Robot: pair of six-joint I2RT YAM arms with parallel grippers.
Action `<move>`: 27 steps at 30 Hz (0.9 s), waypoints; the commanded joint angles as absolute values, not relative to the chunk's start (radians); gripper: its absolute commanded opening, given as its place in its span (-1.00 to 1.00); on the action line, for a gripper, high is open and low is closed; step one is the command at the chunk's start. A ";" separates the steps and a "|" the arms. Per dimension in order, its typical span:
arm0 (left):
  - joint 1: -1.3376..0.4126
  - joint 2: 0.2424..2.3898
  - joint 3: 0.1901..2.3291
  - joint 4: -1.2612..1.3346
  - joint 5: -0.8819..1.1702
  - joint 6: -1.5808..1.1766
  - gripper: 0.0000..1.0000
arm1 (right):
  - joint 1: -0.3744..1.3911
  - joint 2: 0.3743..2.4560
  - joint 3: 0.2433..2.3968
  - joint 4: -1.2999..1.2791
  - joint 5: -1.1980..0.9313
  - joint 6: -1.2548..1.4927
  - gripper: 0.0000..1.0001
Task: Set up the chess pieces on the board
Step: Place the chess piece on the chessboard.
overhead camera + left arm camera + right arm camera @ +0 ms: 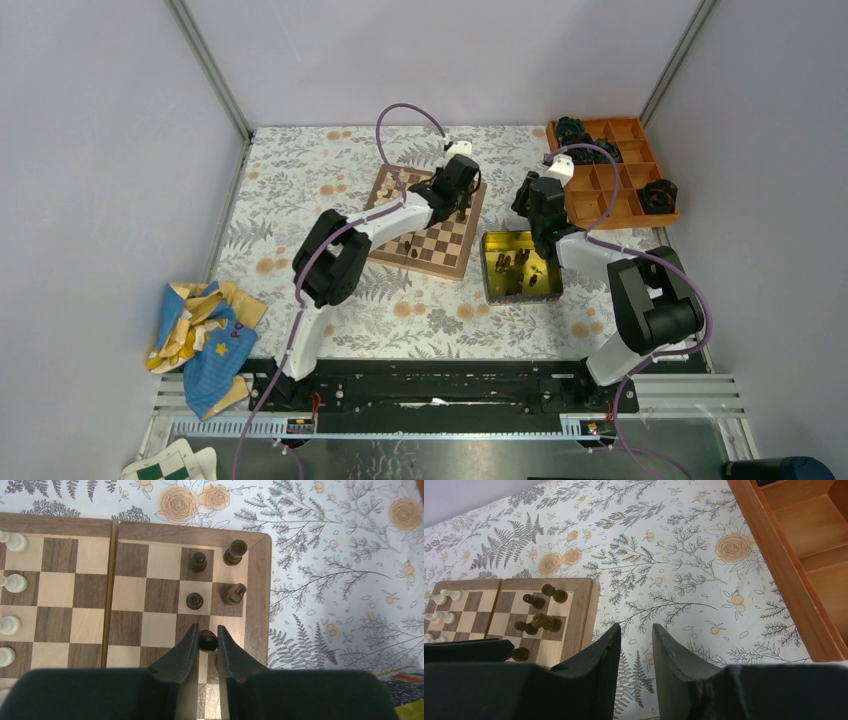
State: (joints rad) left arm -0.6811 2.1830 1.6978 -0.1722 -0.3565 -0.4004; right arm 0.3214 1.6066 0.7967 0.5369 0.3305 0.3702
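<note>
The board [447,262] lies mid-table. In the left wrist view its right border [256,595] shows, with dark pieces [194,600] on the two end columns and cream pieces [15,583] at the far left. My left gripper [208,630] is over the board's right end [462,200], shut on a dark piece [208,641] just above the squares. My right gripper [636,632] is open and empty over the tablecloth, right of the board [585,605] and behind the tin [527,200]. More dark pieces [515,265] lie in the yellow tin.
The shiny yellow tin [488,270] sits right of the board. An orange compartment tray [610,205] with black gear-like lumps [660,195] stands back right; its wall shows in the right wrist view [774,555]. A blue-yellow cloth [200,335] lies front left.
</note>
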 commanded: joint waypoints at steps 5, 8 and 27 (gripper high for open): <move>-0.684 2.168 1.650 -0.066 -0.398 -0.367 -1.00 | 0.314 1.619 0.805 0.596 0.338 0.382 -0.27; -0.683 2.166 1.636 -0.050 -0.405 -0.362 -1.00 | 0.314 1.623 0.807 0.597 0.337 0.383 -0.27; -0.670 1.971 1.409 -0.039 -0.472 -0.422 -1.00 | 0.314 1.625 0.809 0.593 0.333 0.375 -0.27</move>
State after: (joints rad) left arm -0.6777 2.0533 1.4658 -0.0883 -0.4377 -0.3889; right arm 0.3202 1.6245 0.7967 0.5377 0.3294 0.3717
